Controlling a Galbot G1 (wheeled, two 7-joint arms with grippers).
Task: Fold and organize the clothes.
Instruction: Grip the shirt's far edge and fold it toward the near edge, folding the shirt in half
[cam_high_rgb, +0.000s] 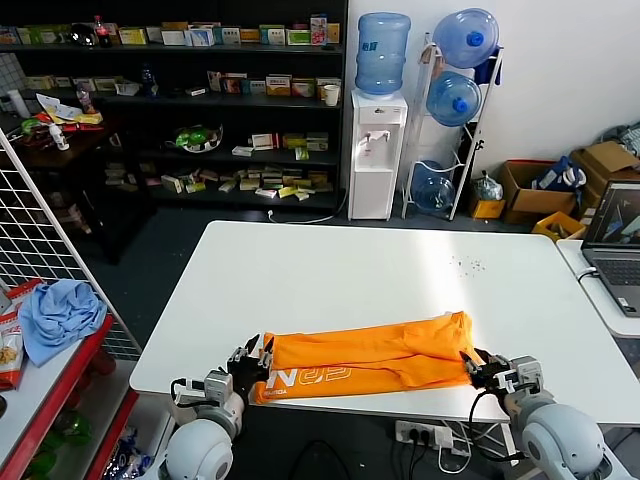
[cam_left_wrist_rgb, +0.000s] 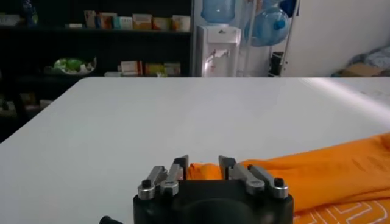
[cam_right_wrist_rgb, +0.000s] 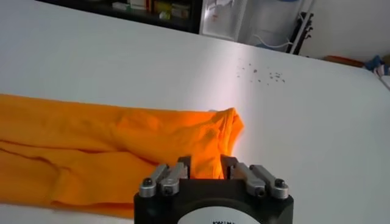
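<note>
Lettering (cam_high_rgb: 310, 378) half hidden under fold

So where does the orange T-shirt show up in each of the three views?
Head view: orange T-shirt folded into a long band at the table's near edge, between both hands.
Left wrist view: low at the right side, just past the left hand.
Right wrist view: across the left and centre.
Shared landmark: white water dispenser.

Folded orange T-shirt (cam_high_rgb: 370, 356) lies on white table (cam_high_rgb: 350, 270).
</note>
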